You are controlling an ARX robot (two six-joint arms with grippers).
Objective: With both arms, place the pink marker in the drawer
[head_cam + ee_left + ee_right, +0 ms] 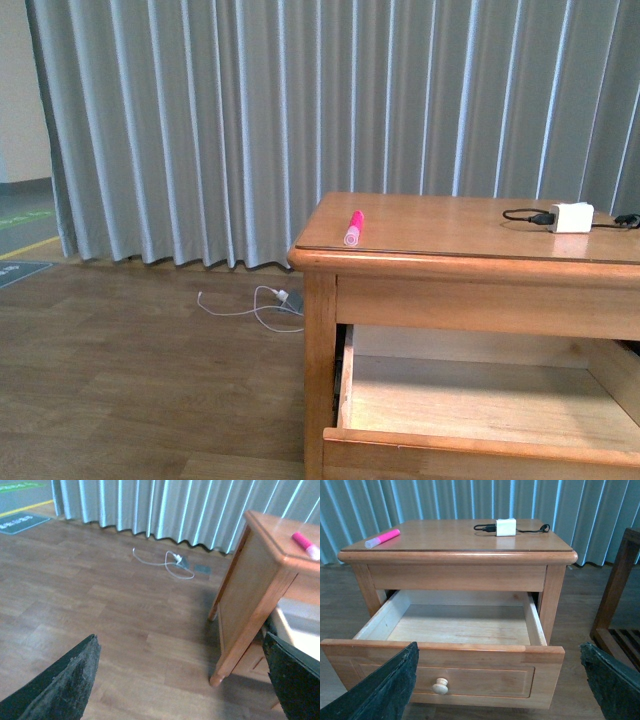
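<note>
While drawer (470, 672) gapes, marker (382, 538) tops cabinet (450, 540).

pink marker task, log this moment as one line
drawer: open, nothing seen inside | pink marker: on cabinet top | left gripper: open | right gripper: open, facing drawer | marker not yet picked

Marker (353, 228) on the surface (450, 235), near its front-left corner. Charger block (571, 217) far right on the same surface. Drawer (480, 447) pulled out below. Loose cable (255, 305) on floor left of cabinet, curtain (250, 120) behind.
</note>
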